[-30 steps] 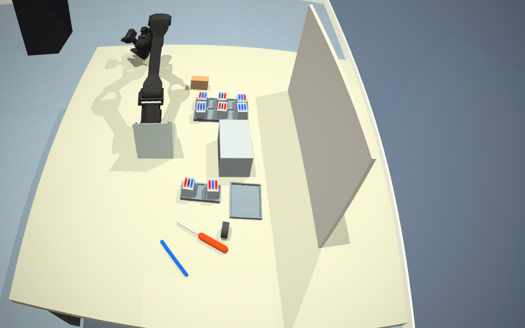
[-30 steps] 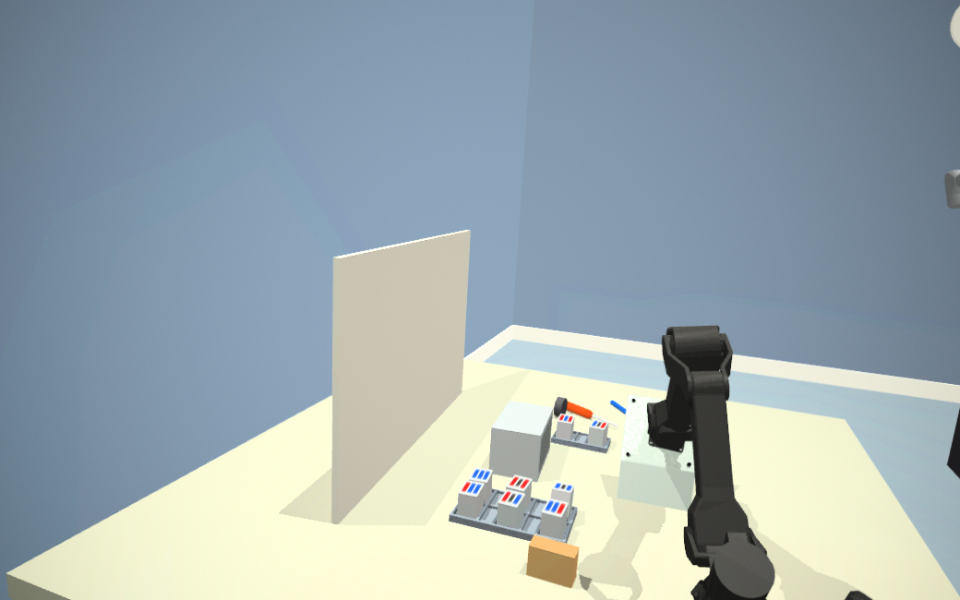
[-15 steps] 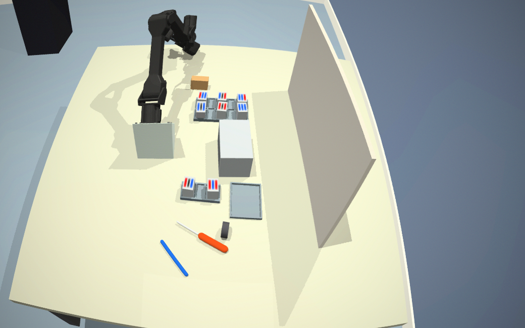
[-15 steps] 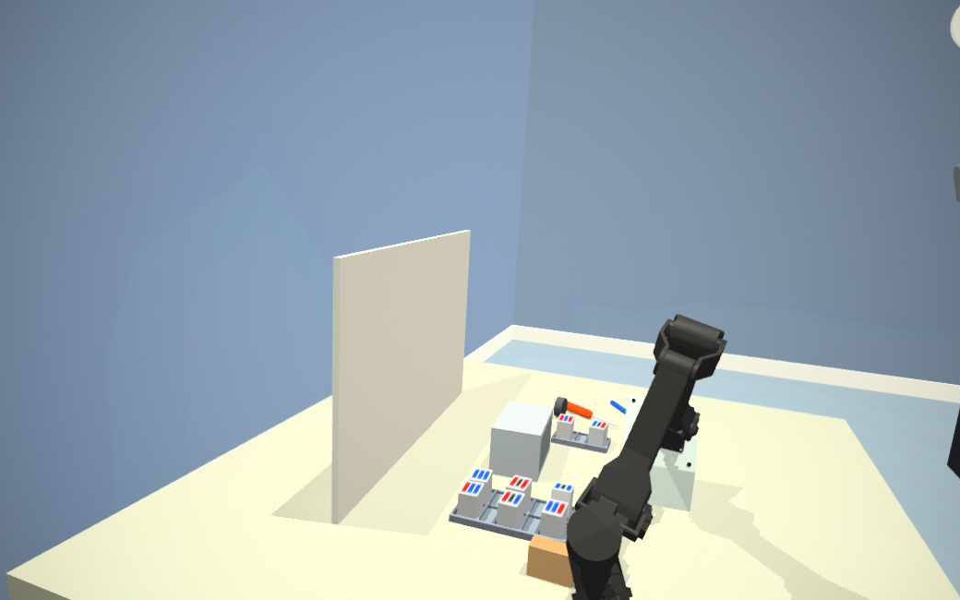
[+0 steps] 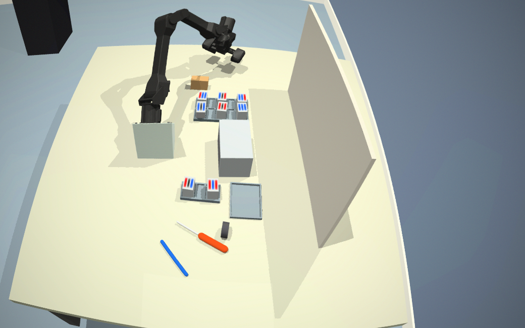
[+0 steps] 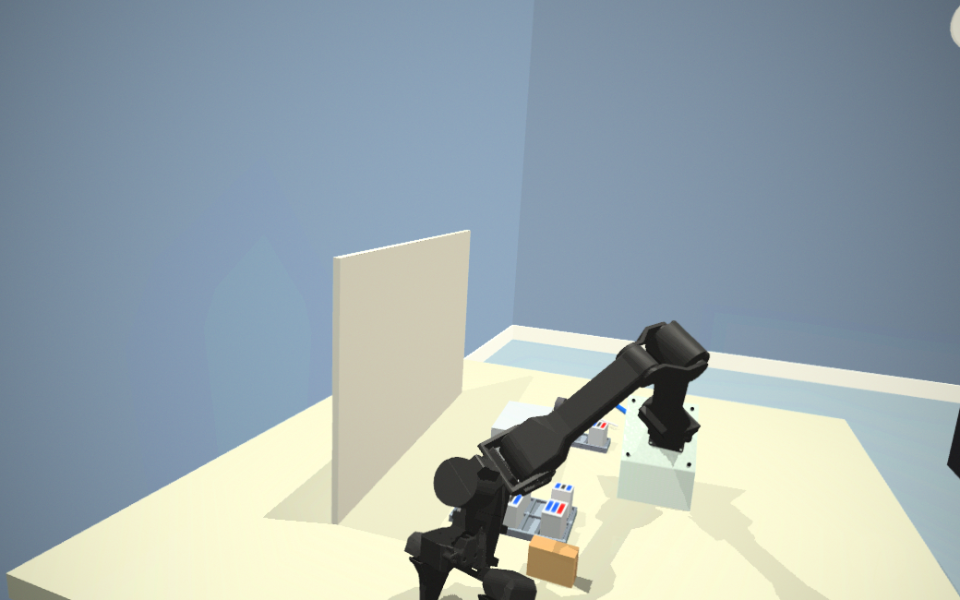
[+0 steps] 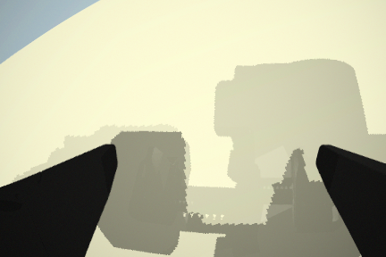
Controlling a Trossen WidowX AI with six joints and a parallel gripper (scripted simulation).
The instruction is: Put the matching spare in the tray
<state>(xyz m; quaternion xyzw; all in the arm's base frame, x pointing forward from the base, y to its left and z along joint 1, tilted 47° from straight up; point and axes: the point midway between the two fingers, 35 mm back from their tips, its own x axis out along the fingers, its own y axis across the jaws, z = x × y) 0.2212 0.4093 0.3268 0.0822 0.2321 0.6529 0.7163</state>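
Far left in the top view, the blue rod (image 5: 174, 258) (image 6: 621, 409) lies by itself. Next, the small rack (image 5: 200, 200) (image 6: 593, 446): its left spare (image 5: 188, 189) (image 6: 597, 433) reads red-black-blue, its right spare (image 5: 212, 190) red-blue-red.

An orange block (image 5: 199, 83) (image 6: 552, 562) sits just beside the big rack (image 5: 205, 119) (image 6: 535, 534), and here come six more codes! Far row: red-blue-blue, blue-black-red, blue-blue-red. Near row: blue-black-blue, red-black-red, blue-blue-blue. No lettering I can read, just stripes.

Above the bench (image 5: 93, 228) (image 6: 208, 536) (image 7: 147, 57), beyond the big rack, hangs the tool (image 5: 223, 49) (image 6: 470, 584) (image 7: 221, 155), fingers spread wide, nothing between them. Nearer, the screwdriver (image 5: 212, 242) lies out of the way.

The pale box (image 5: 235, 138) (image 6: 517, 417) may be the mounted unit; its printed back can't be seen here, so the matching spare can't be named. And the tray (image 5: 245, 201)? Nothing in it! No spare delivered: reading the code, if still unknown, then picking, placing and releasing all remain. The upright panel (image 5: 329, 130) (image 6: 402, 372) closes the right.
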